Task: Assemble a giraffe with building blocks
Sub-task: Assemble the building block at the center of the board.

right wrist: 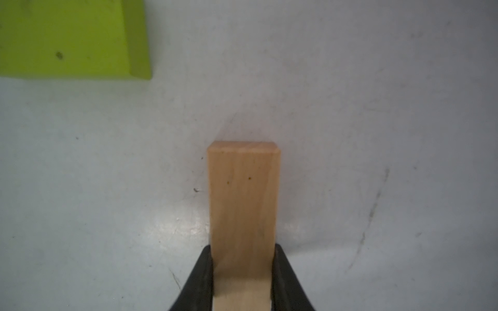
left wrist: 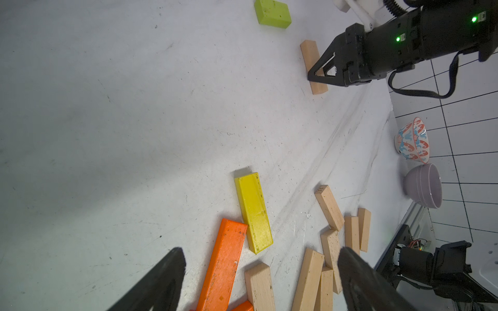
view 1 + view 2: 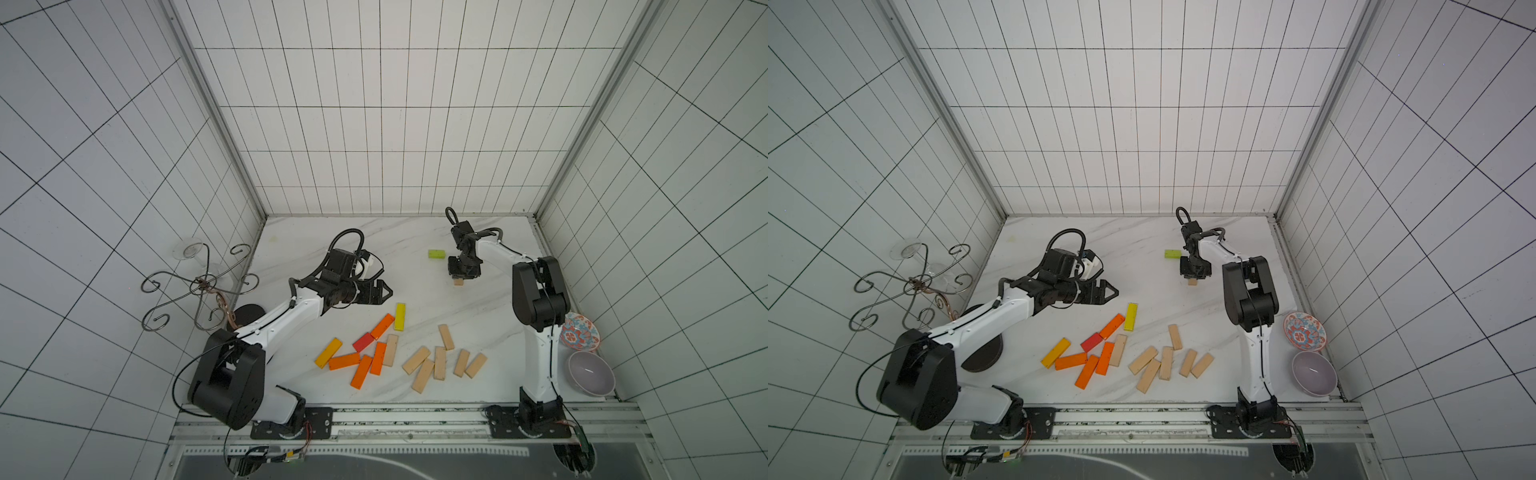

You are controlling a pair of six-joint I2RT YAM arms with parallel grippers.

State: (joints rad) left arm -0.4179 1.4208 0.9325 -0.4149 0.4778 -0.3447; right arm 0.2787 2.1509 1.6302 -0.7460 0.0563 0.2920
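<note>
**Status.** The right pincer [image 1: 244, 254] was closed on one end of a plain wooden block [image 1: 244, 194], one finger on each long face. This block sat in the back right part of the worktop [image 3: 332, 249], near a green block [image 3: 436, 253] but not touching it. The gripped block rested on the worktop.

The left pincer [image 3: 386, 291] was open and empty. It hung left of centre, above the far end of the loose supply.

**Supply.** A yellow block [image 3: 400, 316], several orange blocks [image 3: 345, 360] and a group of plain blocks [image 3: 434, 361] lay flat toward the front edge. None was stacked, and no part of a giraffe stood anywhere.

**Step in hand.** Judged from this layout, the task was at its start: the first pieces were being brought together in the back right area.

**Next move.**
1. Bring the gripped block to its place beside the green block.
2. Square its faces to the neighbouring piece before release.
3. Open the pincer only when the block is fully supported, since a narrow block set on edge is likely to tip.
4. Send the left pincer to the front supply for the next piece.
</note>
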